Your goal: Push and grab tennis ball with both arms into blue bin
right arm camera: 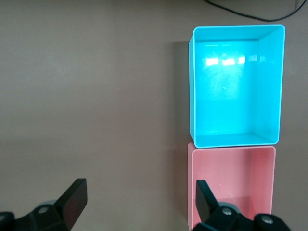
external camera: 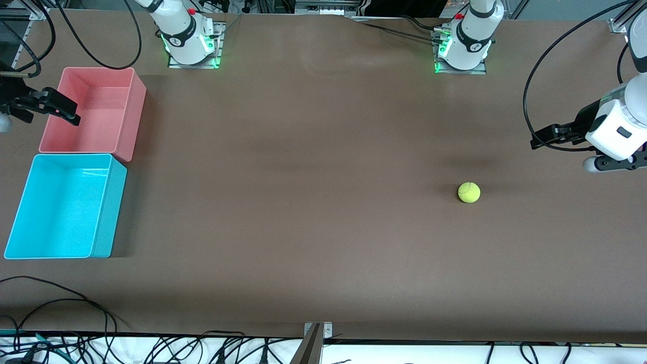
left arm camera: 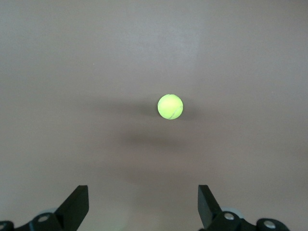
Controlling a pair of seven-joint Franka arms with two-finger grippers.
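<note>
The tennis ball [external camera: 469, 192] lies on the brown table toward the left arm's end; it also shows in the left wrist view [left arm camera: 170, 106]. My left gripper [external camera: 543, 137] hangs open and empty above the table near that end, apart from the ball, its fingertips [left arm camera: 74, 204] spread wide. The blue bin [external camera: 108, 212] stands empty at the right arm's end, nearer the front camera than the pink bin [external camera: 132, 116]. My right gripper [external camera: 71, 114] is open and empty over the pink bin's outer wall. The right wrist view shows the blue bin [right arm camera: 231, 91] and the pink bin [right arm camera: 231, 185].
The two bins touch end to end. Cables [external camera: 76, 303] lie along the table's front edge near the blue bin, and a metal bracket [external camera: 316, 333] sits at the middle of that edge. The arm bases [external camera: 189, 40] stand along the table's back edge.
</note>
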